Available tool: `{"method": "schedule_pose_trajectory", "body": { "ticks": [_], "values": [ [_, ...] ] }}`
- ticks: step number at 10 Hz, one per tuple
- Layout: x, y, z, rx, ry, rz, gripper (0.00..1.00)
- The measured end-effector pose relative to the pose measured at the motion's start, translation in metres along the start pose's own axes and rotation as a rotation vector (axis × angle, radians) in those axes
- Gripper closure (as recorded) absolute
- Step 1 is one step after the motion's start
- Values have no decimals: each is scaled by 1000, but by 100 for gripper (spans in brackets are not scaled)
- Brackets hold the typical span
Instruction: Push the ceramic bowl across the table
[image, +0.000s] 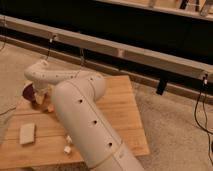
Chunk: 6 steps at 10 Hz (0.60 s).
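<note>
We see the low rectangular bench with its light bamboo-like plank top and rounded corners, and we place everything else against it. The small round dark purple-maroon ceramic bowl sits on the bench's far left corner, close to the left edge, partly hidden by the robot. The thick white arm, dotted with dark holes, rises from the bench's near edge, crosses its middle and bends left toward that far corner. The tool hangs below the arm's last link, low over the bench's far left corner and right beside the ceramic bowl; whether it touches we cannot say. We cannot tell whether the tool is apart or together, since the arm covers most of it. An orange carrot-like object peeks out just beneath the tool, on the bench surface. A flat beige rectangular sponge lies toward the bench's near left part, well apart from the ceramic bowl. Two small white pieces lie near the bench's front edge, beside the arm.
</note>
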Motion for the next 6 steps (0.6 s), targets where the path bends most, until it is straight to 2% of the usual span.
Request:
{"method": "schedule_pose_trajectory", "body": {
  "ticks": [1,3,5,6],
  "values": [
    [-8,-1,1,4,-7,-7,35],
    [-60,-4,-3,48,-64,-60,35],
    [-140,-1,-32,139,-188,-113,35],
    [-161,-3,-44,167,-231,-115,35]
  ]
}}
